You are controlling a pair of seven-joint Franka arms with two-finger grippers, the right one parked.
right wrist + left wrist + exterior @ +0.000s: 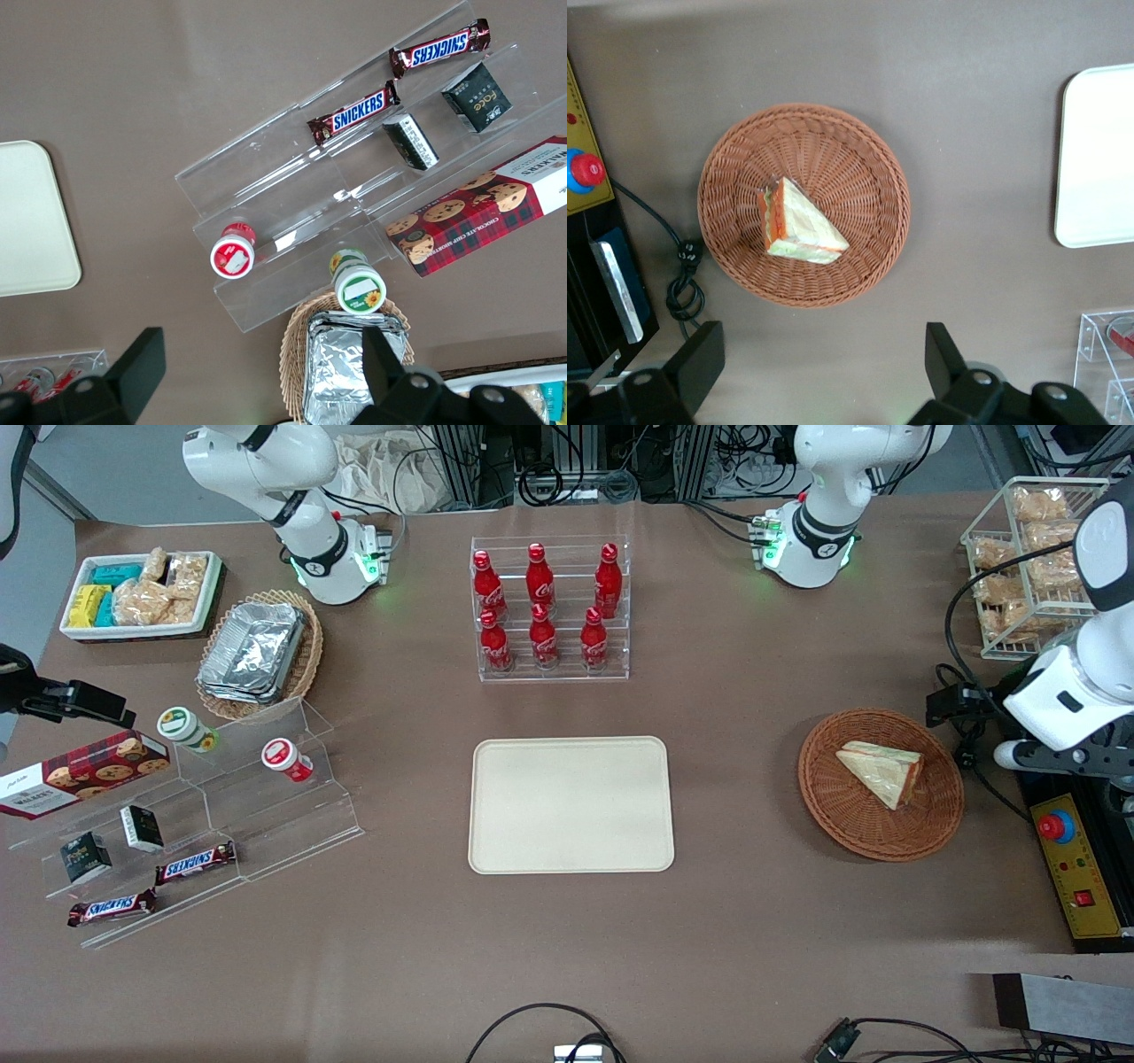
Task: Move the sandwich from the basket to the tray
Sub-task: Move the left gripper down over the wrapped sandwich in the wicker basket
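Gripper (819, 372) sits high over the working arm's end of the table, fingers (700, 363) spread wide and holding nothing, well above the basket (859, 142). Basket stands alone on bare tabletop; open brown surface all round it, with a black cable (678, 266) coiled near its rim and the yellow e-stop box (1076, 877) a bit farther toward the table's end. Wide bare strip between basket and tray (571, 804), nothing on it. Tray is flat on the table centre, low rim, rounded corners, bare. Bottle rack (549, 607) with red bottles stands farther from the front camera than the tray, a clear gap between them. Sandwich (799, 226) lies in the basket, roughly mid-basket, lying on a flat face: triangular wedge in clear wrap, pale bread with a greenish tint, orange-red filling showing along one edge. Wrap looks tight; can't tell how much it leans on the weave. Table (753, 957) is matte brown, even, edge nearest the front camera has cables lying on it. Toward the parked arm's end: acrylic step shelf (266, 815) with candy bars, small boxes, two cups and a cookie box, an oval wicker basket with foil trays (257, 651), a white bin of snacks (142, 593). Wire rack of bagged snacks (1032, 558) stands at the working arm's end, farther from the front camera than the basket.
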